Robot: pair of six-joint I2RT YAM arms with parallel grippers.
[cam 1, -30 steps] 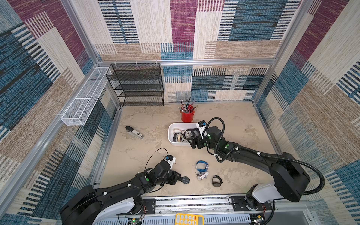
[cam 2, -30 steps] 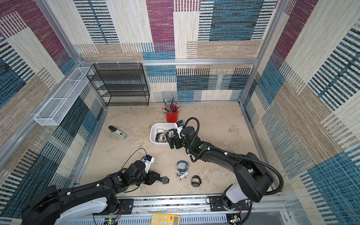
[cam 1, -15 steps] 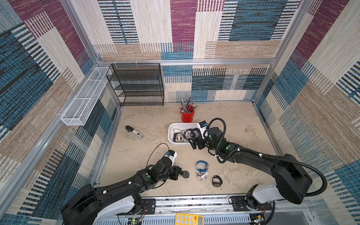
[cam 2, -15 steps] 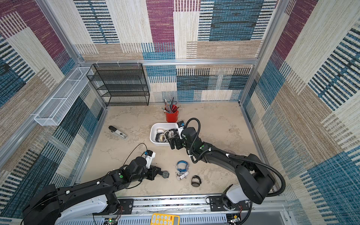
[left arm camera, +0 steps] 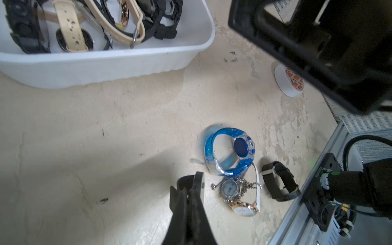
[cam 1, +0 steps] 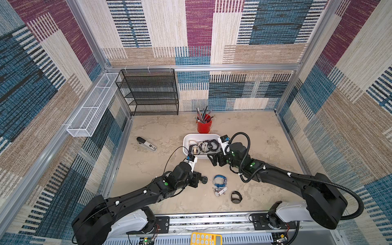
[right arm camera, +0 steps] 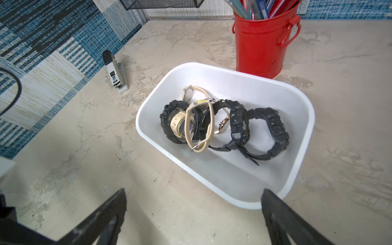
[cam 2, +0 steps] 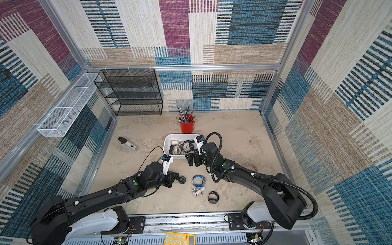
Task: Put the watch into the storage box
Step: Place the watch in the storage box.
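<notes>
We see the left claw pressed shut low over the table. At its tips sits a small black watch with a round face. It looks pinched there, though the left wrist view shows only a dark loop of strap beside the closed fingers. The white box, which holds several watches, stands well apart from it, farther back and just in front of a red cup. We judge the main risk to be a thin grip: held by an edge, the watch could twist loose or drop on the way to the box. A second risk is a clash between the arms — the right claw hangs spread wide and empty at the near rim of the box, on the likely path. The left arm lies stretched low from the front rail, wrist near the table, its claw pointing toward a blue watch and other loose watches beside it. The right arm reaches in from the front, elbow bent.
</notes>
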